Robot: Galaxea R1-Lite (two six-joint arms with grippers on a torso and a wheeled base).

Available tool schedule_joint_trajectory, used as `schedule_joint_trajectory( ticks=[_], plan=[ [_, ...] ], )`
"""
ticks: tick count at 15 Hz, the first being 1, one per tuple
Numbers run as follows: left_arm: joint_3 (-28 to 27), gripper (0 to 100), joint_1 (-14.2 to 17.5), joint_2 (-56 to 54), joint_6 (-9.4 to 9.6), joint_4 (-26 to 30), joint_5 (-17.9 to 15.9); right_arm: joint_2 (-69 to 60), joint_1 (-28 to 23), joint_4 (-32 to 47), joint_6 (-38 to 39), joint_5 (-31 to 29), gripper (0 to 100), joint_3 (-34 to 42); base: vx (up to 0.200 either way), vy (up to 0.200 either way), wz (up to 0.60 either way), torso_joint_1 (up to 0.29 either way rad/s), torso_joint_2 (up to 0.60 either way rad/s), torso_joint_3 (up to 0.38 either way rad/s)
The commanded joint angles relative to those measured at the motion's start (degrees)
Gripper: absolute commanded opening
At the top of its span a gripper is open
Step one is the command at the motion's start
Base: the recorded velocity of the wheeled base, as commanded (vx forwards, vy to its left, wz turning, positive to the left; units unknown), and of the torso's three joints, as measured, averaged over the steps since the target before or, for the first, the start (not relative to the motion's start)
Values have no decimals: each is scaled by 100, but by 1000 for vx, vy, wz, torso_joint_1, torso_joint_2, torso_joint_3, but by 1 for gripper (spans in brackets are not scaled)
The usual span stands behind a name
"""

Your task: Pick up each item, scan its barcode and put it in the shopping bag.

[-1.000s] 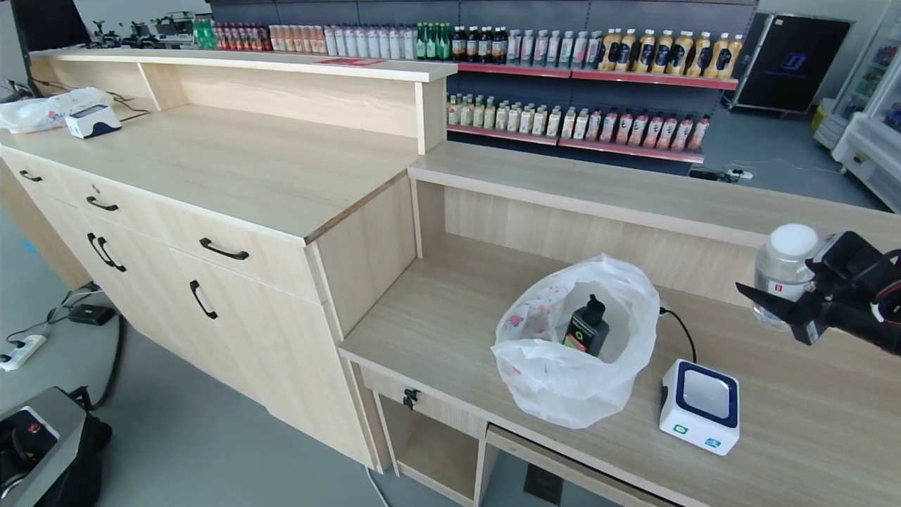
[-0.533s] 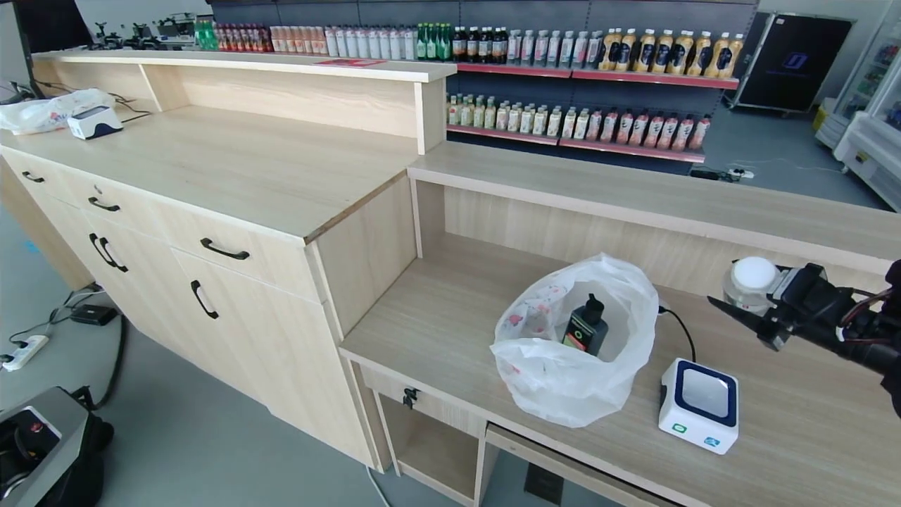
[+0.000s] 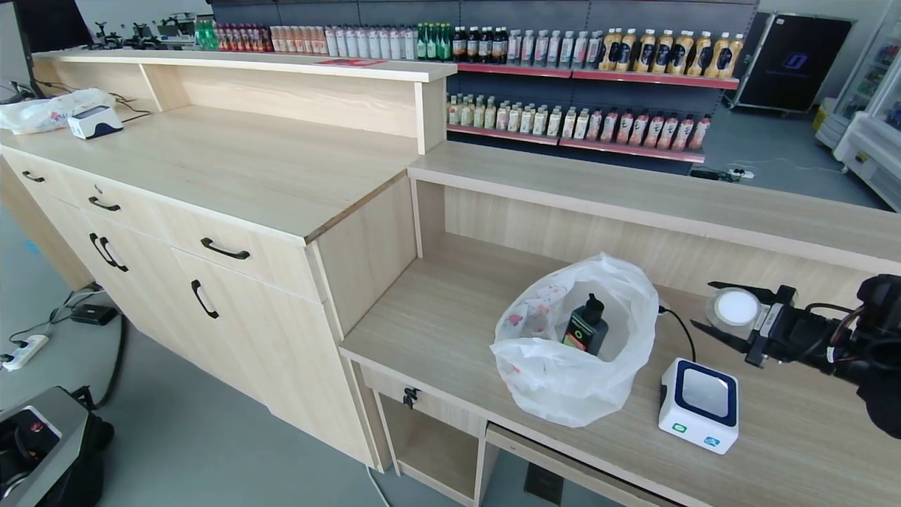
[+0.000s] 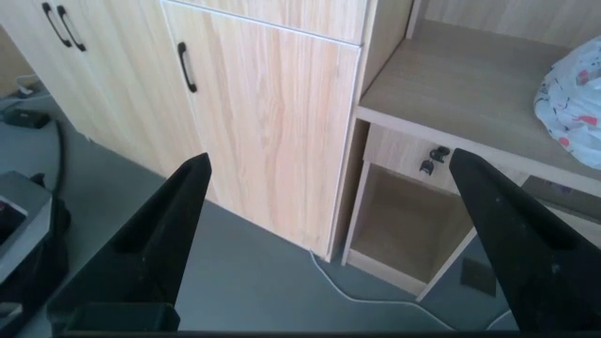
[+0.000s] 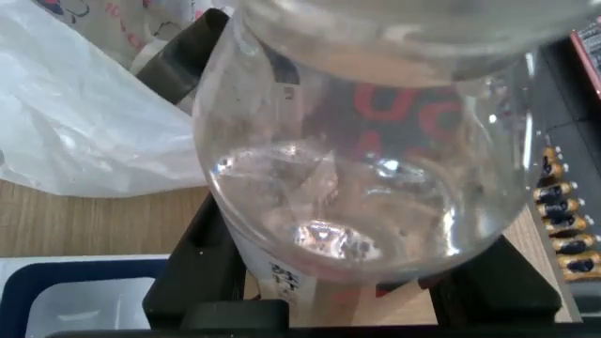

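This is a shop. Long shelves (image 3: 584, 76) at the back are full of drink bottles (image 3: 669, 53) in neat rows, and a fridge (image 3: 869, 137) stands at the side. In front is a wooden checkout counter (image 3: 443, 317) with a little white and blue barcode scanner (image 3: 700, 406) and a thin plastic shopping bag (image 3: 563, 384) on it, like where you pay

Downward head, close wrists, common bag (image 3: 549, 384)
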Motion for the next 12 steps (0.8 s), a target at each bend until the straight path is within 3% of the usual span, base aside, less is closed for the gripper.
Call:
schedule_joint_trajectory(
  ticks=[1,9,12],
  plan=[
    [0,100,2,-2,-2,0,2,153,-110,42,-235,125,0,-4,0,0,0,0,0,0],
    [0,100,2,-2,-2,0,2,302,-215,77,-560,608,0,23,0,0,0,0,0,0],
    [0,100,2,-2,-2,0,2,311,-259,561,-569,951,0,49,0,0,0,0,0,0]
  ],
)
